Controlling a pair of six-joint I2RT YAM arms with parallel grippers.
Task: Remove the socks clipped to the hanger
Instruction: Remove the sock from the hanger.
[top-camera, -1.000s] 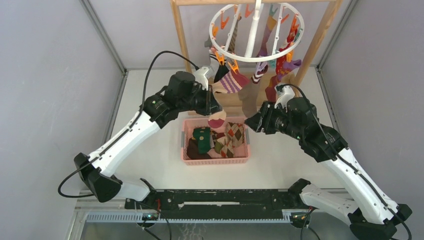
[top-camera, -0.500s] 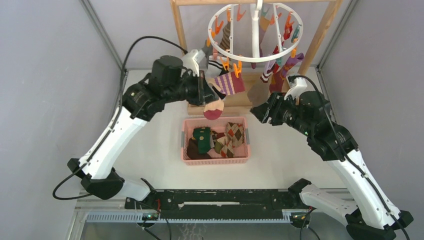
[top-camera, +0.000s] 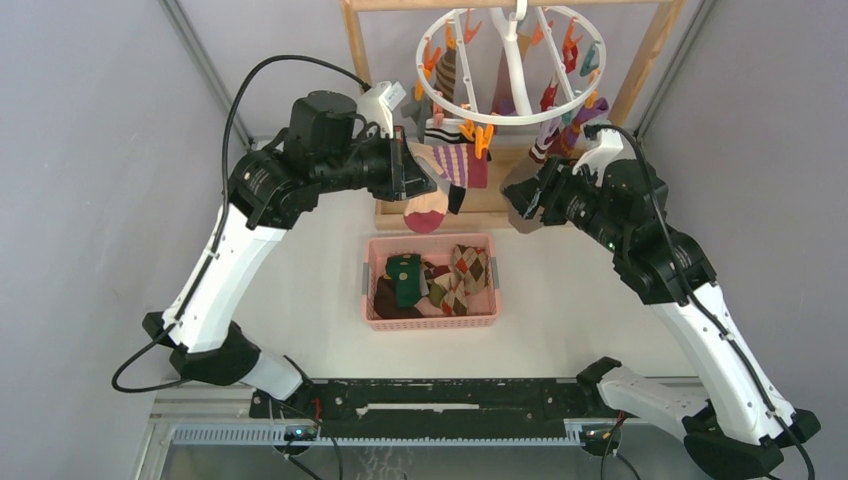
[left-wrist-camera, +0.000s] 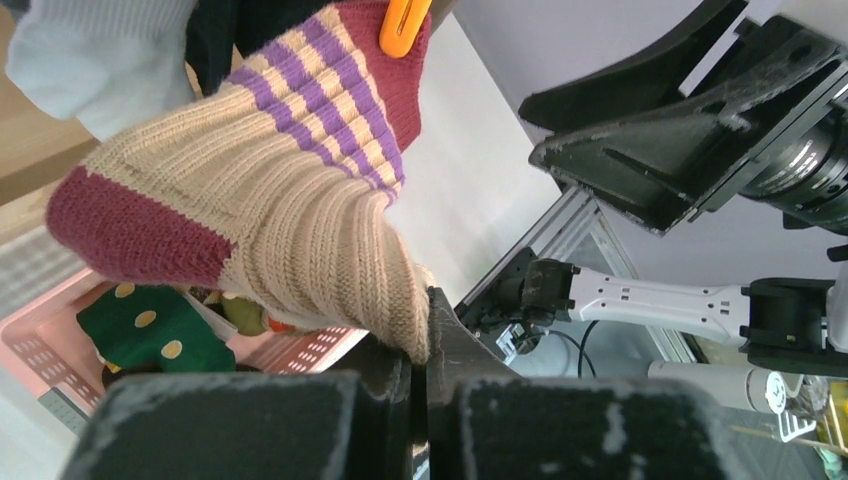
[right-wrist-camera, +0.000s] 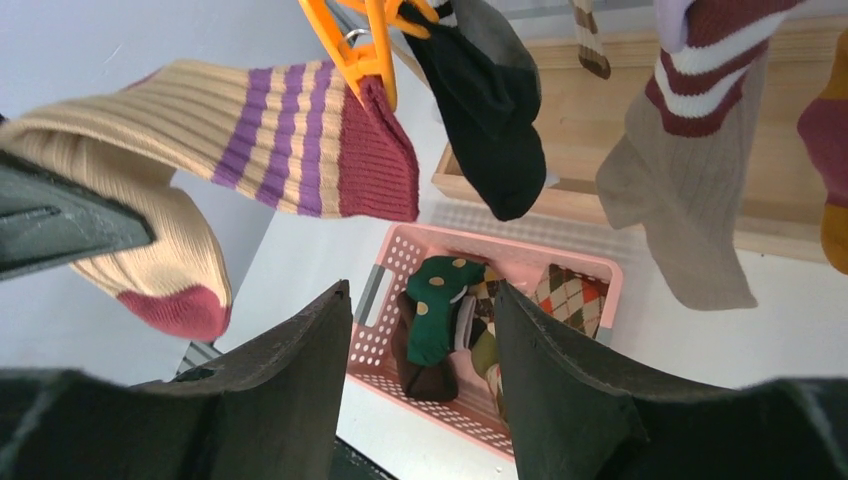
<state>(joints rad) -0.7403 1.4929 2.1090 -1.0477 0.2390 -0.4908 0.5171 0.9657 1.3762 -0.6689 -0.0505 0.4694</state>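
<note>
The round white hanger (top-camera: 507, 108) hangs at the top centre with orange and teal clips and several socks. My left gripper (top-camera: 412, 172) (left-wrist-camera: 425, 330) is shut on a beige sock with purple stripes and maroon toe (top-camera: 440, 175) (left-wrist-camera: 270, 190). An orange clip (left-wrist-camera: 403, 22) (right-wrist-camera: 360, 55) still pinches its maroon cuff (right-wrist-camera: 375, 160). My right gripper (top-camera: 522, 195) (right-wrist-camera: 425, 360) is open and empty, below the hanger's right side. A black sock (right-wrist-camera: 495, 110) and a grey sock with a maroon and white striped cuff (right-wrist-camera: 680, 190) hang in front of it.
A pink basket (top-camera: 372, 300) (right-wrist-camera: 390, 290) with several socks, green dotted and argyle among them, sits on the table below the hanger. A wooden frame rack (top-camera: 360, 60) holds the hanger; its base (right-wrist-camera: 600, 190) lies behind the basket. Grey walls stand left and right.
Both arms have risen toward the hanger. My left gripper has pulled the striped sock up. The hanger has swung and turned.
</note>
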